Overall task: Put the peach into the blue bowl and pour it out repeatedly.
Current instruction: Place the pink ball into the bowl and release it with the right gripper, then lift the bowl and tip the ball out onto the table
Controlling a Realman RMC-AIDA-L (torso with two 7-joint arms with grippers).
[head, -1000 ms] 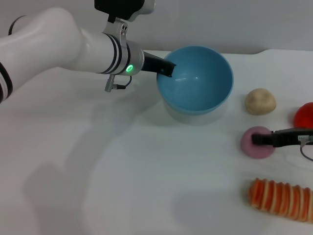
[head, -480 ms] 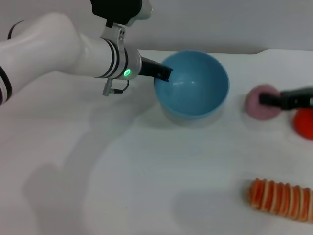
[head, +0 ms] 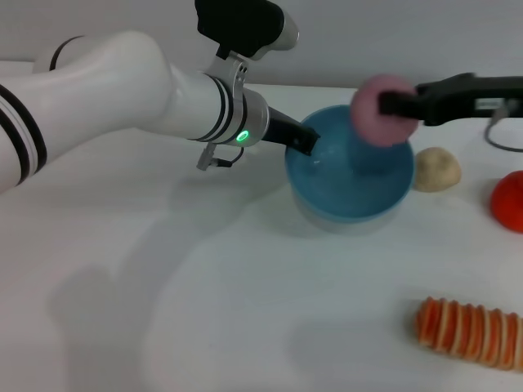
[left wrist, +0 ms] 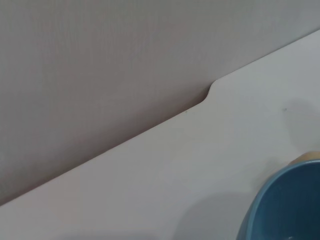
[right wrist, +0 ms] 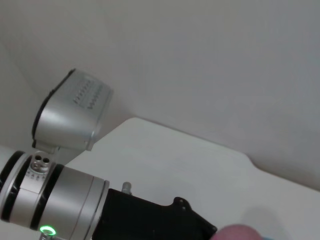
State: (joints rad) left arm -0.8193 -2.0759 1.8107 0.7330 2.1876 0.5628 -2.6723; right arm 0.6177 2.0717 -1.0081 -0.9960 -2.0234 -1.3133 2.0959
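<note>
Right tool (head: 391,104) clamped on the peach (head: 378,109), held in the air above the blue bowl (head: 351,175). Left tool (head: 304,144) grips the bowl's left rim on the counter (head: 204,286).

- I see the peach (head: 381,97). It is small, round and pink. It is up in the air, right above the far right side of the blue bowl (head: 359,200), and it is not touching the bowl. My right gripper (head: 391,104) is pinching it from the right side.
- I see the blue bowl. It is light blue, round and deep, with a smooth plain rim. It stands on the white table, open side up. My left gripper (head: 304,142) is holding its rim on the left side. I can't see anything lying inside it.
</note>
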